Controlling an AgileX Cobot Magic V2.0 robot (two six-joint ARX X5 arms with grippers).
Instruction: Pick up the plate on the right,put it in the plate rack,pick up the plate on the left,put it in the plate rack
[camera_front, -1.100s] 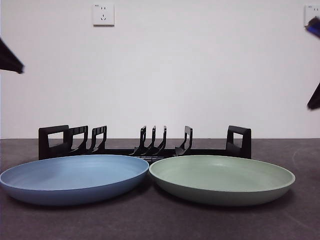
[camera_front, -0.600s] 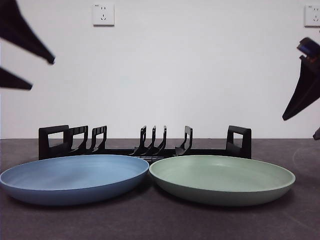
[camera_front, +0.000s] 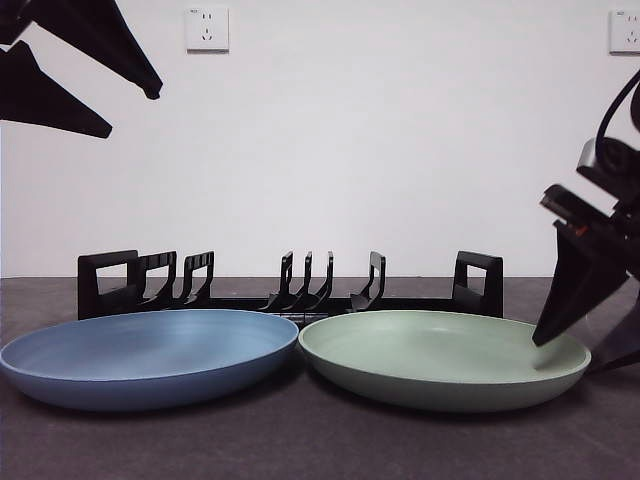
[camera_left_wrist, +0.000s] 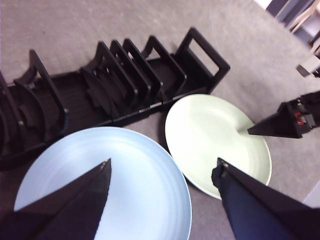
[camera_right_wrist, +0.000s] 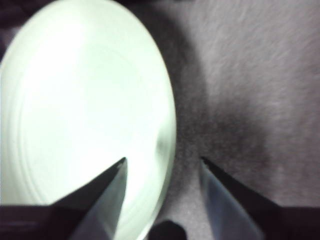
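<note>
A pale green plate (camera_front: 440, 352) lies flat on the right of the dark table, with a blue plate (camera_front: 150, 352) on the left, their rims nearly touching. Behind both stands the black plate rack (camera_front: 290, 292), with no plate in it. My right gripper (camera_front: 570, 355) is low at the green plate's right edge. In the right wrist view it is open (camera_right_wrist: 162, 160), with the green plate's (camera_right_wrist: 85, 110) rim between its jaws. My left gripper (camera_front: 132, 112) hangs open, high at the top left. From its wrist view (camera_left_wrist: 162, 165) it looks down on the blue plate (camera_left_wrist: 125, 185) and the rack (camera_left_wrist: 110, 90).
A white wall with two sockets (camera_front: 207, 29) rises behind the table. The left wrist view also shows the green plate (camera_left_wrist: 215, 135), the right gripper (camera_left_wrist: 285, 122) at its rim, and bare grey tabletop (camera_left_wrist: 90, 25) beyond the rack.
My right gripper has come down from the upper right to the green plate's right rim. My left gripper has moved further into view at the top left. Plates and rack have not moved.
</note>
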